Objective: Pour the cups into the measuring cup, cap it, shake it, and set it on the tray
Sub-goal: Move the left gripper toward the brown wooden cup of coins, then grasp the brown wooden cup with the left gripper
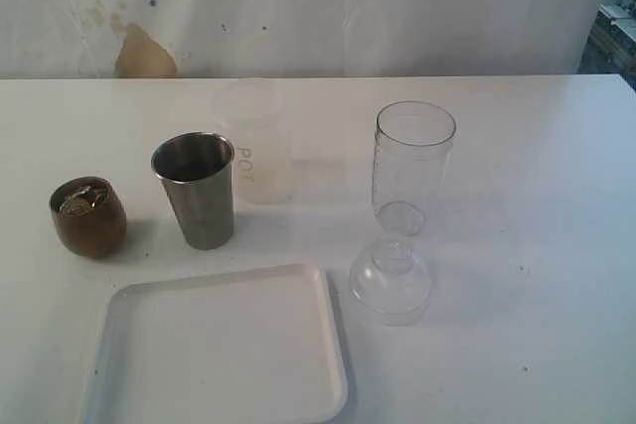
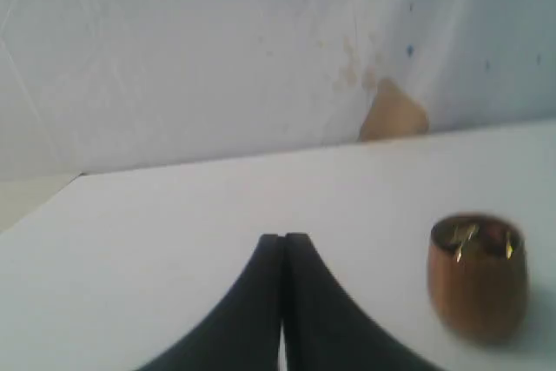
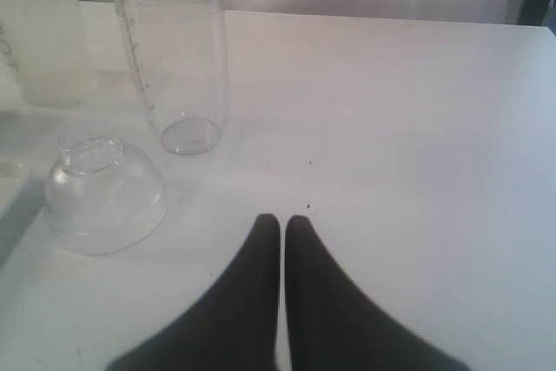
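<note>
Exterior view | measuring cup (image 1: pixel 412 168) clear, upright, uncapped; lid (image 1: pixel 391 281) beside | both jaws pressed together

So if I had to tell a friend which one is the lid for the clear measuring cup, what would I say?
Start at the flat white square plastic tray near the front of the white table. Just beside its far right corner sits a clear domed plastic lid, directly in front of the tall clear plastic measuring cup. It is the only low, dome-shaped piece; everything near it is an upright cup.
</note>
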Controlling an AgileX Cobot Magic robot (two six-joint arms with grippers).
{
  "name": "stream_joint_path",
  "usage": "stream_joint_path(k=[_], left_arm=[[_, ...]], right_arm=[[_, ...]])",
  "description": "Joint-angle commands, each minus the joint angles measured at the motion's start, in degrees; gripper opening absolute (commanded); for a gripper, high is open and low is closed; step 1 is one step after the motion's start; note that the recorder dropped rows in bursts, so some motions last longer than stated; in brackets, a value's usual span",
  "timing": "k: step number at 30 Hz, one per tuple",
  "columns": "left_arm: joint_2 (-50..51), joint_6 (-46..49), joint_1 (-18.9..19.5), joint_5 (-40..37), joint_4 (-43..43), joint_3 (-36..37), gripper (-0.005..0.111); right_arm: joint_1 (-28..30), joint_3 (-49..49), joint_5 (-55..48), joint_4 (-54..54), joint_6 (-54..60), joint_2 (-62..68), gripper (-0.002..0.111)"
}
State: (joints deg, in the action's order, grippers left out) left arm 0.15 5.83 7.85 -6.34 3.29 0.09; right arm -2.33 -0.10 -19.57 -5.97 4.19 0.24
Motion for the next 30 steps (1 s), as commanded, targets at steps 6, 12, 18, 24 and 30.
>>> stream_joint_path(k=[6, 12, 18, 24, 30], left_arm=[[-0.1, -21.4, 0.0, 18.2, -15.4, -0.1, 0.0], [2.8, -22.5, 0.0, 17.5, -9.9, -0.1, 0.024], [14.4, -36.9, 0.0, 30.0, 7.0, -0.1, 0.105], [40.3, -40.6, 0.0, 47.9, 22.9, -0.1, 0.105], [68.4, -36.3, 0.0, 58.7, 29.9, -3.6, 0.105]], right_arm=[[0.1, 0.1, 0.3, 0.0, 0.1, -0.2, 0.002], [0.1, 0.1, 0.3, 0.0, 0.1, -0.2, 0.002], [0.1, 0.1, 0.3, 0.0, 0.1, -0.2, 0.002], [0.1, 0.1, 0.3, 0.0, 0.1, -0.2, 0.002], [0.1, 0.1, 0.3, 0.0, 0.1, -0.2, 0.002]])
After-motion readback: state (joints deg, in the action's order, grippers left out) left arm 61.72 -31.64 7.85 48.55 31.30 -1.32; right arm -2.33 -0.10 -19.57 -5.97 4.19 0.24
